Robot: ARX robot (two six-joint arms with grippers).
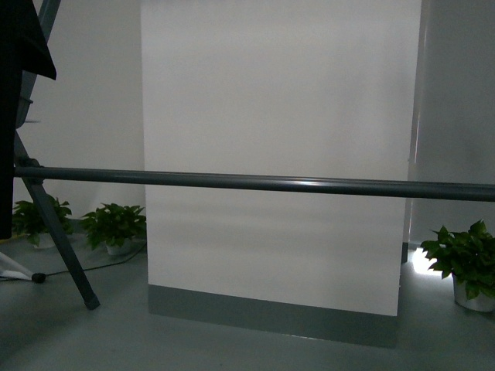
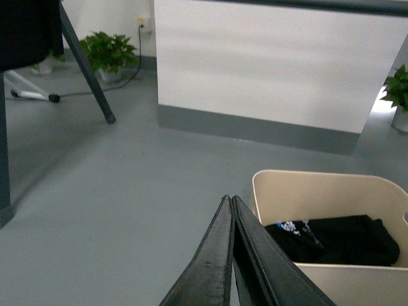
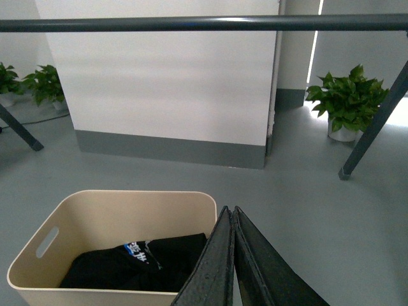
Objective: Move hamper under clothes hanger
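Note:
The cream hamper (image 3: 95,213) stands on the grey floor with a black garment (image 3: 134,261) lying inside; the left wrist view shows the hamper (image 2: 319,191) too. The clothes hanger's long dark bar (image 1: 255,182) runs across the front view, with a slanted leg (image 1: 58,239) at the left. In the right wrist view the bar (image 3: 204,23) passes above and beyond the hamper. My left gripper (image 2: 230,199) is shut, empty, beside the hamper's one end. My right gripper (image 3: 229,210) is shut, empty, beside the other end. The front view shows neither the hamper nor the grippers.
A white wall panel (image 1: 278,154) with a grey base stands behind the bar. Potted plants (image 1: 114,226) sit at the left, and another plant (image 1: 464,259) at the right. A dark cloth (image 1: 19,46) hangs at the far left. A second rack leg (image 3: 373,127) slants down at the right.

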